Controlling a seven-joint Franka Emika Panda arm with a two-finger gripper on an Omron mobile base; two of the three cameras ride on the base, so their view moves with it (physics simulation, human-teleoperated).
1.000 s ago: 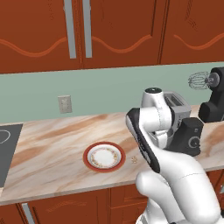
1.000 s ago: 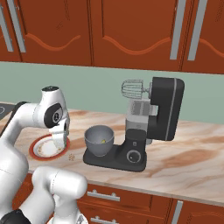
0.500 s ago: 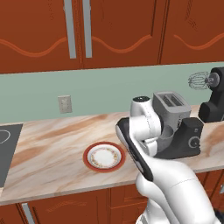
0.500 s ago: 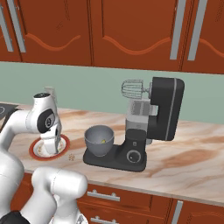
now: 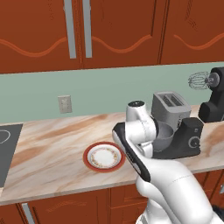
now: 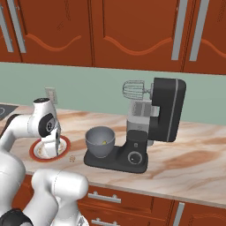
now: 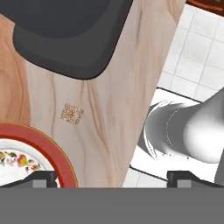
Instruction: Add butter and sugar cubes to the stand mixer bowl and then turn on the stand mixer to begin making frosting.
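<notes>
In the left base view, the black stand mixer (image 5: 205, 118) sits at about three o'clock, its wire whisk raised at the right edge. The white arm covers the left part of the round grey metal bowl (image 5: 162, 136) on its base. A boxy grey toaster (image 5: 170, 106) stands just behind the bowl, a thing the other views do not make plain. The red-rimmed white plate (image 5: 104, 157) lies on the marbled wooden counter (image 5: 52, 148) at about seven o'clock from the toaster.

The right base view looks into the bowl (image 6: 100, 141): a small pale-yellow piece, the butter (image 6: 104, 142), rests on its bottom. The mixer (image 6: 152, 126) has its head tilted up, whisk clear of the bowl. A tiny tan sugar cube (image 6: 71, 158) lies on the counter (image 6: 190, 154) between plate (image 6: 66, 143) and mixer base. The gripper (image 6: 52, 148) hangs over the plate's near side.

The hand view shows the cube (image 7: 71, 113) closest: a speckled tan square, flat on the counter (image 7: 109, 109), at about one o'clock from the plate rim (image 7: 52, 146) and at six o'clock from the mixer's dark rounded base (image 7: 70, 35), touching neither. The gripper (image 7: 111, 178) has its two dark fingertips (image 7: 41, 178) set wide apart, released, grasping nothing.
</notes>
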